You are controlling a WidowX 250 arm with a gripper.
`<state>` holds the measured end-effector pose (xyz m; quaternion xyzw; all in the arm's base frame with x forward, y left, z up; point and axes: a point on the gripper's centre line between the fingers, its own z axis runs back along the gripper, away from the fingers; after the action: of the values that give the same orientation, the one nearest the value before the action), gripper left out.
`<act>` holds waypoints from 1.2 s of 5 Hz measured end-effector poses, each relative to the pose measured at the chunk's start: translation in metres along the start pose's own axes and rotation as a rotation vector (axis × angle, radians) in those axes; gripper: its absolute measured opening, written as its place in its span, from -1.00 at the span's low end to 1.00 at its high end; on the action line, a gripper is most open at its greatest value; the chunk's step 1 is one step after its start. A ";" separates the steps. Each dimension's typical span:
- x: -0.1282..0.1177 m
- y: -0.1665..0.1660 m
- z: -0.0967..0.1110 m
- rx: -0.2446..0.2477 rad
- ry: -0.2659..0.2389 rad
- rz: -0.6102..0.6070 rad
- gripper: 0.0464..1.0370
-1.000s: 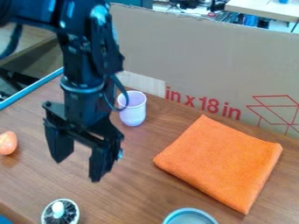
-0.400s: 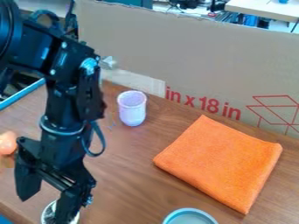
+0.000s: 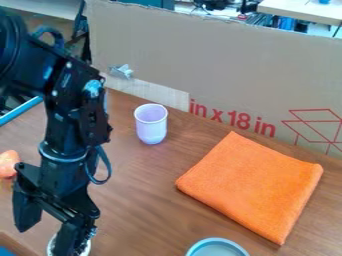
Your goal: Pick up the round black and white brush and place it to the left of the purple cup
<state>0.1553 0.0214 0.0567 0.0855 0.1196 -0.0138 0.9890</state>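
The gripper (image 3: 45, 239) hangs at the lower left of the camera view, open, with nothing visible between its fingers. Its right finger covers most of a small round white-rimmed object (image 3: 85, 248) at the bottom edge; whether they touch I cannot tell. An orange-pink rounded object (image 3: 8, 164) lies at the left edge, partly behind the gripper. A pale purple cup (image 3: 151, 124) stands upright to the right of the arm. The folded orange cloth (image 3: 252, 185) lies flat at the right.
A grey-blue round dish (image 3: 217, 247) is cut off by the bottom edge. A tall cardboard sheet (image 3: 220, 65) walls off the back of the wooden table (image 3: 150, 200). Something blue (image 3: 7, 251) sits in the bottom left corner.
The gripper has moved left and down from beside the cup, its right finger now over the white-rimmed object. It has stayed open, and the cup and cloth have not moved.
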 end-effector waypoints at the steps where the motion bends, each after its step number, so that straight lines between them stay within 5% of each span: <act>1: 0.008 -0.005 -0.005 -0.033 -0.030 -0.061 0.93; 3: 0.014 -0.006 -0.013 -0.073 -0.049 -0.072 0.63; 5: 0.013 -0.005 -0.015 -0.083 -0.036 -0.053 -0.47; 6: 0.012 -0.006 -0.009 -0.097 -0.046 -0.062 -0.58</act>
<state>0.1642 0.0171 0.0442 0.0331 0.1001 -0.0408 0.9936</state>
